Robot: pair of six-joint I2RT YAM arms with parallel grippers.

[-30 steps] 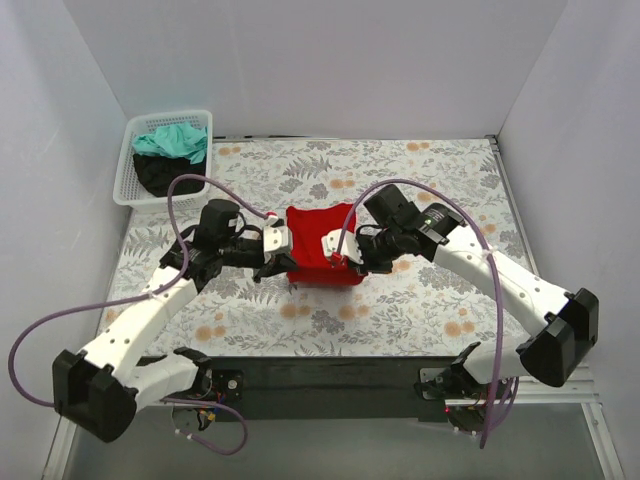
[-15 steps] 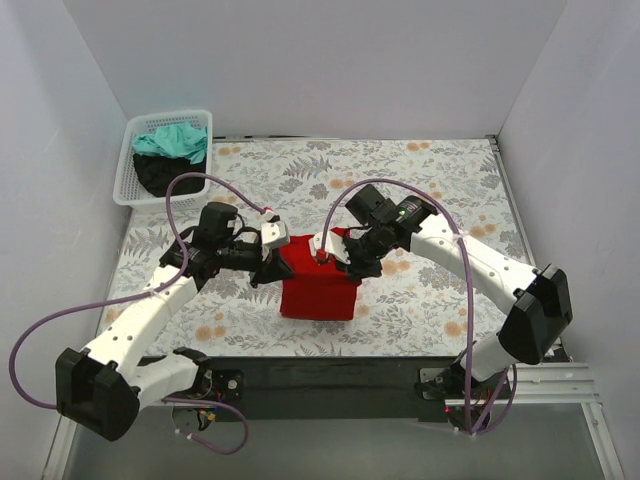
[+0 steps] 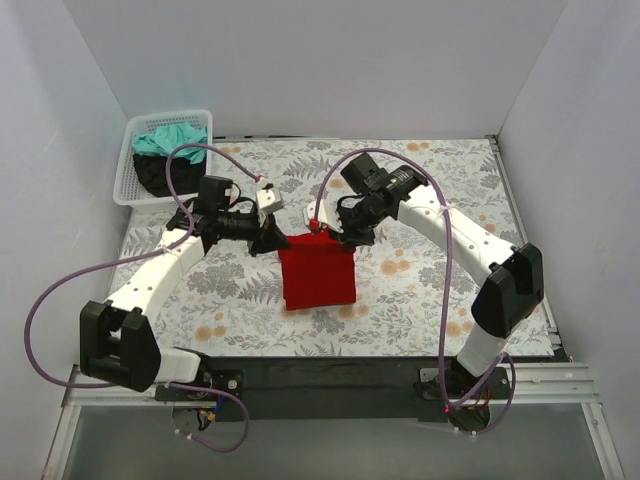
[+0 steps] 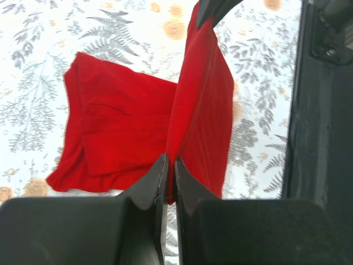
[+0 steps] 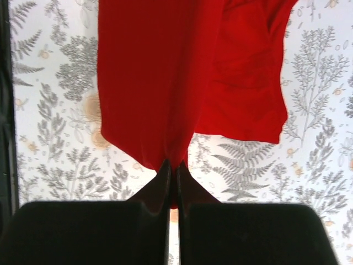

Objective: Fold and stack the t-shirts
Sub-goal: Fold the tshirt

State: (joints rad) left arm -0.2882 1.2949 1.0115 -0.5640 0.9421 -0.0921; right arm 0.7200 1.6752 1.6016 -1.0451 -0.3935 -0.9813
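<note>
Overhead, left gripper (image 3: 274, 240) and right gripper (image 3: 330, 232) each clamped on red t-shirt (image 3: 318, 278), lower layer hidden.

Moved left gripper (image 3: 277, 240), right gripper (image 3: 331, 232); red t-shirt (image 3: 317, 275) dragged nearer.

**White arms, black joints**

The left arm (image 3: 150, 283) and right arm (image 3: 450, 228) are smooth white shells with chunky black joints (image 3: 508, 290). A thin purple cable (image 3: 28, 330) trails along each. Both are bolted to a black bar (image 3: 320, 372). The wrist views show matte black, wedge-shaped fingers (image 4: 146, 190)
</note>
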